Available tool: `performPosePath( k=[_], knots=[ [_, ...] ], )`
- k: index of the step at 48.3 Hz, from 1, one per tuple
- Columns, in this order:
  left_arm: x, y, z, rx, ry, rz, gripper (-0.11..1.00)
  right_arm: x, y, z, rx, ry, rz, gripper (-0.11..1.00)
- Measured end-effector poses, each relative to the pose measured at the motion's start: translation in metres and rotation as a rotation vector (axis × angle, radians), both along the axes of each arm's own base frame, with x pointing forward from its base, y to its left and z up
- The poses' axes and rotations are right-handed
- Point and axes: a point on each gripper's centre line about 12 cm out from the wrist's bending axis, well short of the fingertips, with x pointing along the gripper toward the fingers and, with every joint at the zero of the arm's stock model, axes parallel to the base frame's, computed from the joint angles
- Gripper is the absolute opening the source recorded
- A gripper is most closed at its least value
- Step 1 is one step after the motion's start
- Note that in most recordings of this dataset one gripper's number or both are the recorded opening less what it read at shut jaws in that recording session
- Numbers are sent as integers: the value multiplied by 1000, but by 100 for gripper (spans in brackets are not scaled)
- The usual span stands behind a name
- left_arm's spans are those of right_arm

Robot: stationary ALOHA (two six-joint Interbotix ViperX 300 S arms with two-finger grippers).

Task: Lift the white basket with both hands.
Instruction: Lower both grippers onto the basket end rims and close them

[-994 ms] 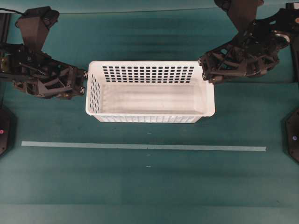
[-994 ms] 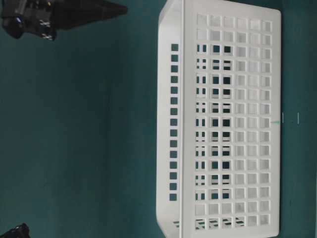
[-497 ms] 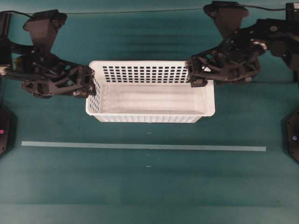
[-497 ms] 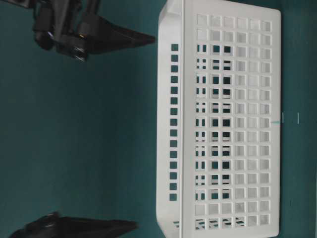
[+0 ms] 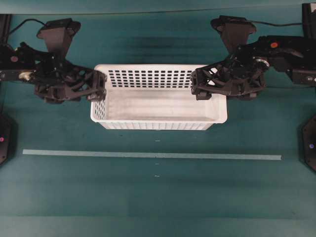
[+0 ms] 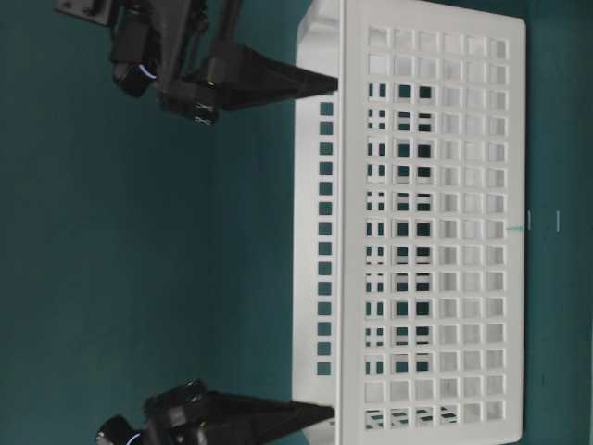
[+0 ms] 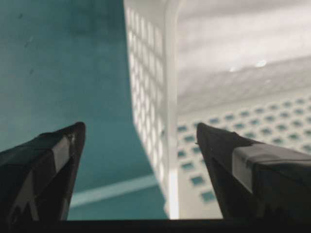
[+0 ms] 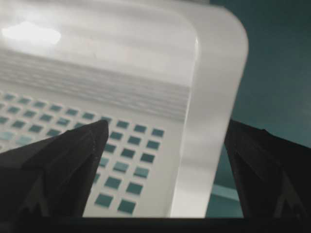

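1. Both arms have moved in toward the basket since a second ago. Back then the grippers were off its two ends, and now each one hangs over an end.
2. The white basket (image 5: 158, 97) sits flat on the green table (image 5: 158, 197), in the same spot as before.
3. It is in the middle of the table, behind a thin pale line of tape (image 5: 148, 155).
4. The left gripper (image 5: 101, 85) is over the left end of the basket. Its fingers are spread wide.
5. In the left wrist view, one finger (image 7: 46, 165) is outside the end wall, over the table. The other finger (image 7: 243, 170) is inside the basket. The rim (image 7: 171, 121) runs between them.
6. The right gripper (image 5: 197, 86) is over the right end, near the back corner. Its fingers are spread wide too.
7. In the right wrist view, one finger (image 8: 63, 160) is inside the basket and the other finger (image 8: 267, 165) is outside, with the rounded rim (image 8: 209, 121) between them.
8. No finger is pinching the rim, and I cannot tell if any finger touches it.
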Motion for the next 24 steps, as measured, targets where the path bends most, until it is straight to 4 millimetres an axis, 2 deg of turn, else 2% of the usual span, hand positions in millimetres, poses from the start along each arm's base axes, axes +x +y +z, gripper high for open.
performPosePath(
  k=[12, 24],
  knots=[
    [11, 7, -22, -11, 32, 11, 92, -2, 0, -15, 10, 27, -10, 96],
    [20, 9, -33, -9, 23, 8, 92, -2, -1, -21, 11, 44, -36, 95]
  ],
)
